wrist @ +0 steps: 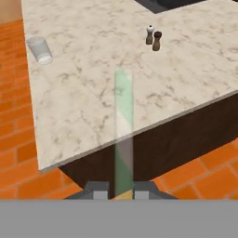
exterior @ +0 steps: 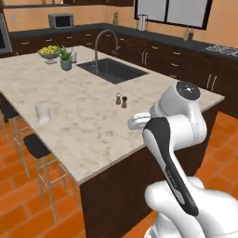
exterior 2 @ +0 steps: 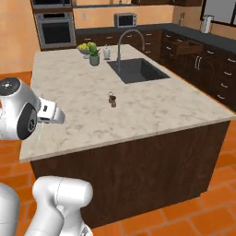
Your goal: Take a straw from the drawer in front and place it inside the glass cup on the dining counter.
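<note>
Dining counter [exterior: 93, 139]: glass cup [exterior: 42, 114], shakers [exterior: 121, 100].

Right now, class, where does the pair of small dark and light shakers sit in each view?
Left base view: pair of small dark and light shakers at picture centre.
Right base view: just left of centre.
Hand view: near top, right of centre.
Shared landmark: dark sunken sink basin just beyond them.

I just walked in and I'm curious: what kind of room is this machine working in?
A home kitchen, rendered rather than real. A marble-topped island holds a sink with a curved faucet, a microwave sits on the back counter, and a wall oven is built into the cabinets.
</note>
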Available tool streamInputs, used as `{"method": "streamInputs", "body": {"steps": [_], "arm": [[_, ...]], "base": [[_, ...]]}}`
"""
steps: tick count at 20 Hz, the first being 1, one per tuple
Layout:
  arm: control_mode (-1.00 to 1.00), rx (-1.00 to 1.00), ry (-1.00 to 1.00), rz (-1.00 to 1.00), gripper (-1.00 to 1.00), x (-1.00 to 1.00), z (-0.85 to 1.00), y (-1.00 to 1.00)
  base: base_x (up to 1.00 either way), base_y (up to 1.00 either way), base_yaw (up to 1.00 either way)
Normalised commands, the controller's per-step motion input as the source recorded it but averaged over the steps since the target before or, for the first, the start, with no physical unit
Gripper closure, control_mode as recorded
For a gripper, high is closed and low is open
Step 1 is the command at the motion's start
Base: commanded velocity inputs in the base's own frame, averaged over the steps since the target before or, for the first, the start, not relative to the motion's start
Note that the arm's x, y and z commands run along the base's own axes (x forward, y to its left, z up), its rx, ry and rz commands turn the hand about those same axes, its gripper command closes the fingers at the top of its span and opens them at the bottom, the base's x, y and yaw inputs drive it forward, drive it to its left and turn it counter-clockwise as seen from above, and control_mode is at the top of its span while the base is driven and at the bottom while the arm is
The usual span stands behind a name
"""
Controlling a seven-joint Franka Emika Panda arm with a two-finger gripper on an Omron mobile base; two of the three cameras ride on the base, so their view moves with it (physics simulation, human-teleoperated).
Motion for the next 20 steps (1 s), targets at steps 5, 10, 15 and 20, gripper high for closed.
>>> {"method": "streamInputs", "body": {"steps": [5, 10, 15, 20], "arm": [[1.00, 0.00, 0.00, 0.00, 1.00, 0.00, 0.00, 0.00], [1.00, 0.00, 0.00, 0.00, 1.00, 0.00, 0.00, 0.00], [1.00, 0.00, 0.00, 0.00, 1.00, 0.00, 0.00, 0.00], [1.00, 0.00, 0.00, 0.00, 1.00, 0.00, 0.00, 0.00]], "base": [[-0.16, 1.00, -0.50], [-0.10, 1.00, -0.51], [-0.05, 1.00, -0.52], [-0.06, 1.00, -0.51]]}}
